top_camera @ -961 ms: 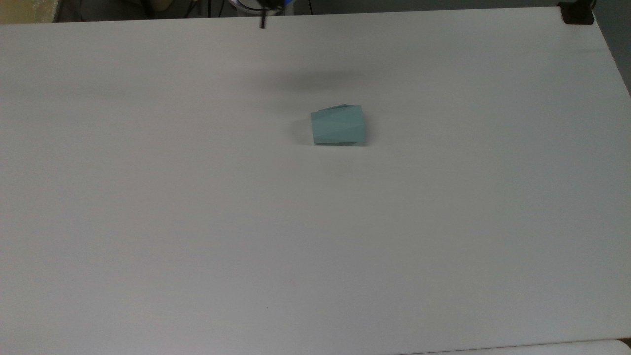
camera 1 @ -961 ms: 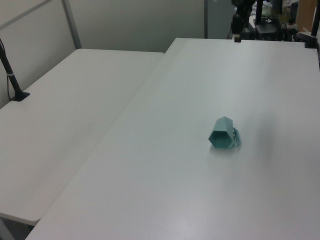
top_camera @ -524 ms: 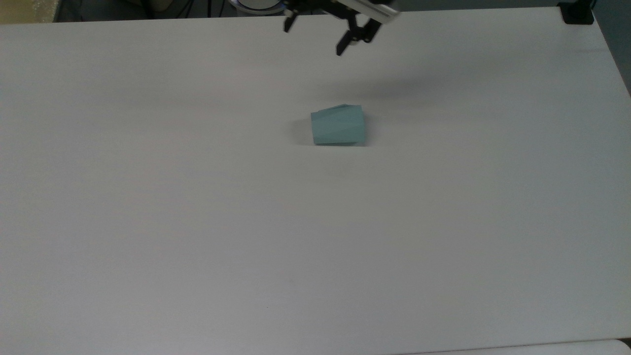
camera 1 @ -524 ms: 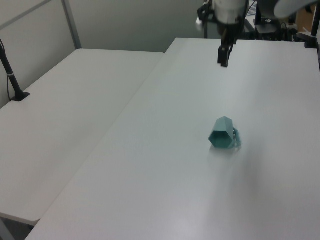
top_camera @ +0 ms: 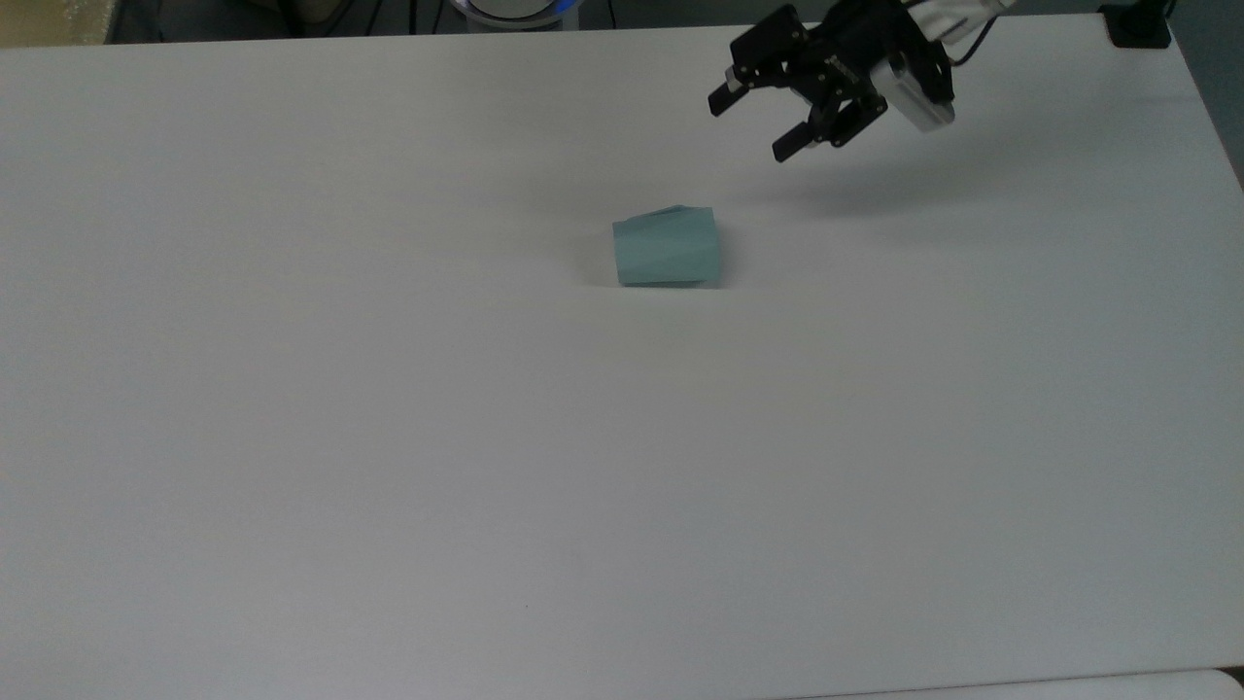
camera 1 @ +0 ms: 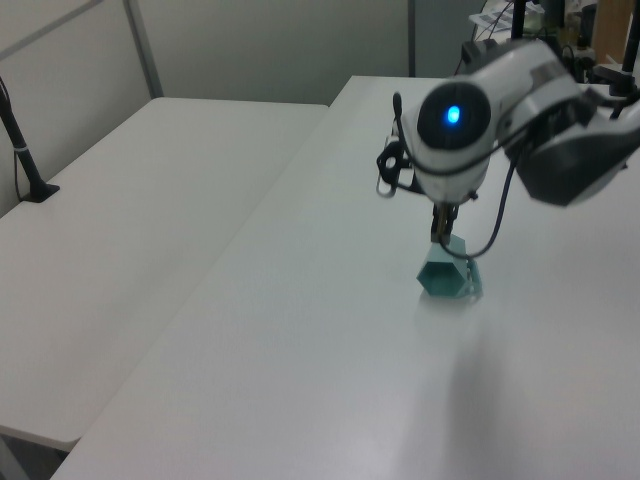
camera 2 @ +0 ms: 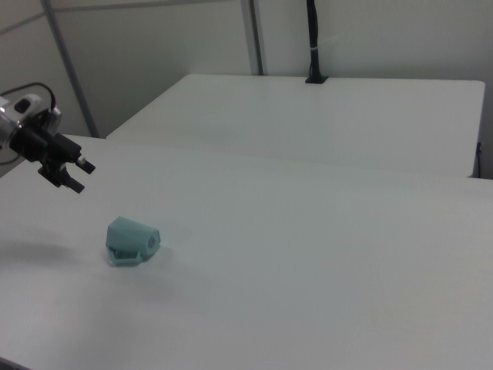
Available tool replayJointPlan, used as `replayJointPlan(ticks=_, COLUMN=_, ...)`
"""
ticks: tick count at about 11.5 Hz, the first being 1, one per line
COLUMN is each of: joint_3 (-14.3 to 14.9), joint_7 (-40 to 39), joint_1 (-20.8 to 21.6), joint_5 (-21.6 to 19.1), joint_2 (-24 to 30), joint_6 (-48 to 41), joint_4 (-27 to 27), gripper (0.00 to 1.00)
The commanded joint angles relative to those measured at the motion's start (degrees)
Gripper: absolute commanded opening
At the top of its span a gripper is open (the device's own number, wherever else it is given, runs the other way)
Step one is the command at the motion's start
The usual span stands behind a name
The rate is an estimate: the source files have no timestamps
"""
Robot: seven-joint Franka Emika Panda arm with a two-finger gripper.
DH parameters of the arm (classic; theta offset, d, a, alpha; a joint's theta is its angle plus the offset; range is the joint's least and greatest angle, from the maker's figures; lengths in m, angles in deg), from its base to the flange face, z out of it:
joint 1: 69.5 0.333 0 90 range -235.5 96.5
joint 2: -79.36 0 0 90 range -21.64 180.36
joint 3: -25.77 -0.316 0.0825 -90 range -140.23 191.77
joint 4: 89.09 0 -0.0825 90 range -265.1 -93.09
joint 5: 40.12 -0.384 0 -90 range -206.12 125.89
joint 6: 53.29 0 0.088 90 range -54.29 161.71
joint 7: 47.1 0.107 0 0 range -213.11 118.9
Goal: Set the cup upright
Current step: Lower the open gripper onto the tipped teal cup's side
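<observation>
Lying on its side near the middle of the white table [top_camera: 389, 437], the cup [top_camera: 667, 247] is not upright. In the top view it sits a little above the centre of the frame, with its wider end toward the top view's right and its narrower end toward the top view's left. The inside of the cup cannot be seen there, and the handle is hard to make out; only a small darker edge shows at its upper side.

The left view gives the open hexagonal mouth of the cup [camera 1: 446, 276], facing the camera, and the small handle at the left view's right side of it. Part of the far end is covered there by the arm, whose round white body with a blue light stands in front. The fingers show below this body in the left view.

The right view shows the narrower base end of the cup [camera 2: 131, 240] turned toward the right view's right, in the lower left of the frame, with the handle lying below against the table.

The gripper [top_camera: 756, 126] is in the upper right of the top view, above the table and apart from the cup. Its two black fingers are spread with a clear gap and hold nothing. In the right view the gripper [camera 2: 77, 176] hangs at the left edge, above the cup, and the arm behind it is cut off by the frame.

A second white table [camera 2: 323, 116] stands behind in the right view.
</observation>
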Motion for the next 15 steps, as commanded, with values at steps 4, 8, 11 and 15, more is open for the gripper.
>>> replayJointPlan(ticks=4, joint_3=1.04, joint_7=7.79, joint_1=2.61, joint_5=6.94, joint_2=-10.39, joint_6=-1.91, joint_4=2.73, gripper=1.00)
replayJointPlan(ticks=8, joint_3=0.95, joint_7=9.12, joint_1=2.18, joint_5=7.38, joint_2=-12.42, joint_6=-1.30, joint_4=0.63, gripper=1.00)
replayJointPlan(ticks=11, joint_3=0.95, joint_7=9.39, joint_1=1.04, joint_5=7.38, joint_2=-12.95, joint_6=-0.07, joint_4=0.01, gripper=1.00)
replayJointPlan(ticks=15, joint_3=1.04, joint_7=9.30, joint_1=-0.28, joint_5=8.52, joint_2=-13.65, joint_6=2.83, joint_4=-2.80, gripper=1.00)
